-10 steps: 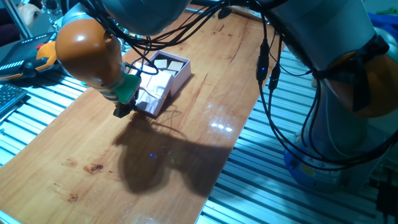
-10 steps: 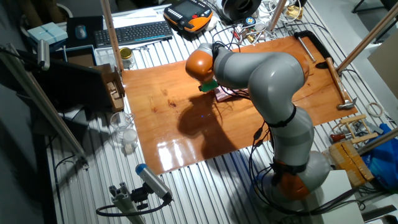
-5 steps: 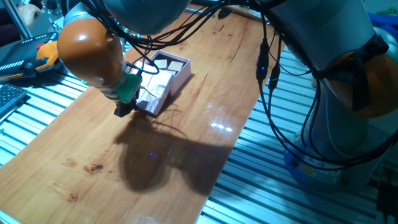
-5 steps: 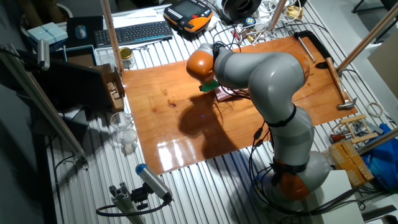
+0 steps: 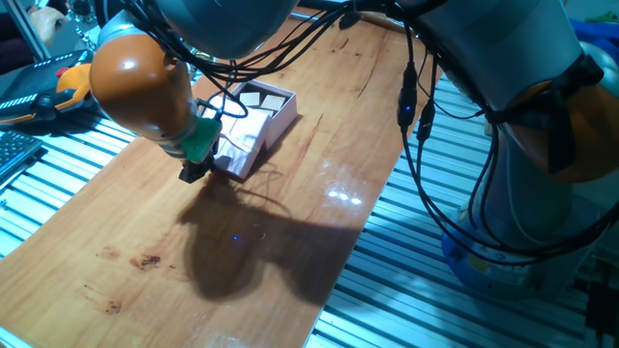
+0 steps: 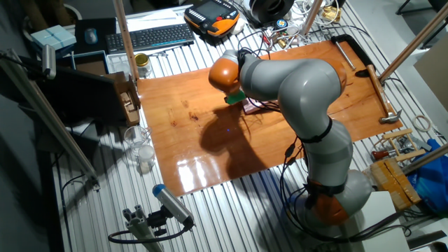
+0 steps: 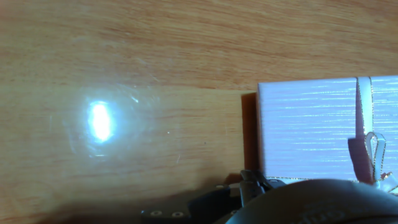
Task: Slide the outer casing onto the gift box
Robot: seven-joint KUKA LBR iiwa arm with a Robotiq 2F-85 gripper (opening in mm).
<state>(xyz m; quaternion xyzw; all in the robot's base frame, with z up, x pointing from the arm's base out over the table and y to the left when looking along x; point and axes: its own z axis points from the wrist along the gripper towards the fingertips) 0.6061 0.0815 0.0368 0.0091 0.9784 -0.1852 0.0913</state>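
Pink outer casing (image 7: 311,127) partly over gift box (image 5: 266,100), bare table (image 5: 290,232) beside; tool (image 5: 193,172) state unclear.

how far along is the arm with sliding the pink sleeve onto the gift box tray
Partly done: the pale pink ribboned cardboard sleeve covers the near part of the shallow pink divided tray, whose far compartments remain exposed. In hand: the gripper sits at the sleeve's near edge; its grip is unclear. Left: pushing the sleeve fully on.
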